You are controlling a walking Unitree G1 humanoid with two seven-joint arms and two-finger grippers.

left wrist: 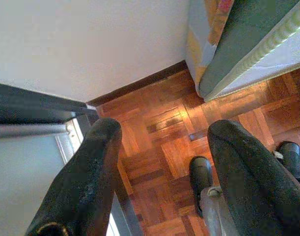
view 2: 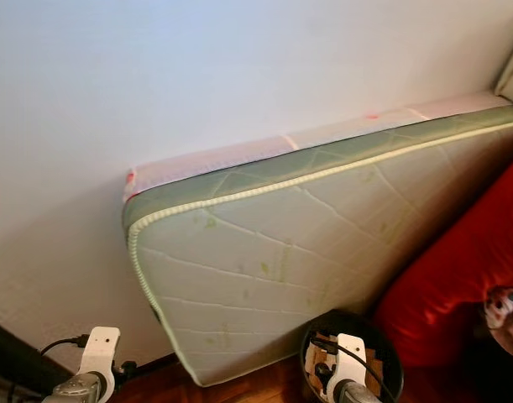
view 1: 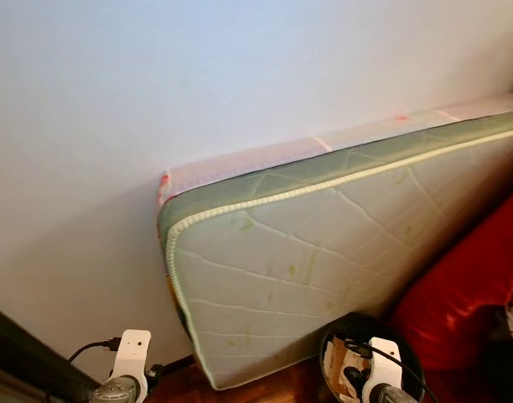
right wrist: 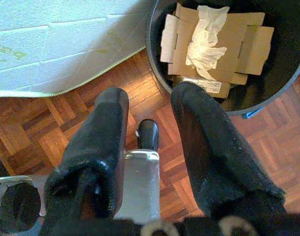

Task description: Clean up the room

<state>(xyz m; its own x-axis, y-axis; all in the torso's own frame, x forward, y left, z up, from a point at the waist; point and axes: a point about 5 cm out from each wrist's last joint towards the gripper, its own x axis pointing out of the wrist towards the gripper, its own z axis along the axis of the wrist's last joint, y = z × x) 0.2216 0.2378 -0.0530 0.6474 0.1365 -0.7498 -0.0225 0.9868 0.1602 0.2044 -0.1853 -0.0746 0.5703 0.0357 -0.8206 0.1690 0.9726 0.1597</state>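
Parted right fingers (right wrist: 208, 147) above black bin (right wrist: 157, 59)

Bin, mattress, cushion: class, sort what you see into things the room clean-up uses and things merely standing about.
Clean-up:
black bin
flattened cardboard
crumpled white tissue
right gripper, open
left gripper, open

Standing about:
mattress against wall
red cushion

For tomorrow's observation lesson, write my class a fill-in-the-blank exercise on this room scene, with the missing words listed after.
1. The quilted white mattress with green edging leans against the ___.
2. The round black bin holds flattened cardboard and crumpled white ___.
3. The floor is wooden ___.
4. Both the left gripper and the right gripper have their fingers ___.

Missing words: wall; paper; parquet; open
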